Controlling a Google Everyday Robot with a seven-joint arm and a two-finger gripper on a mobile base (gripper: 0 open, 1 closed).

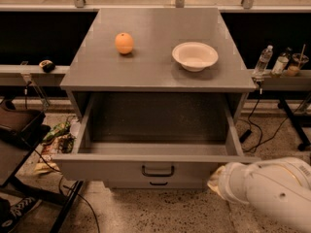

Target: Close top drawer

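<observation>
The top drawer [112,168] stands pulled far out of the grey cabinet, showing its deep speckled inside. Its flat grey front faces me, with a small black loop handle [158,171] at the middle. My white arm [272,193] reaches in from the lower right. The gripper [216,178] is at the arm's left end, against the right part of the drawer front, and is mostly hidden by the wrist.
An orange [124,43] and a white bowl [195,56] sit on the cabinet top [155,72]. A lower drawer's handle [159,183] shows under the top drawer. Bottles [263,60] stand on a ledge at right. A black chair [19,130], cables and litter lie at left.
</observation>
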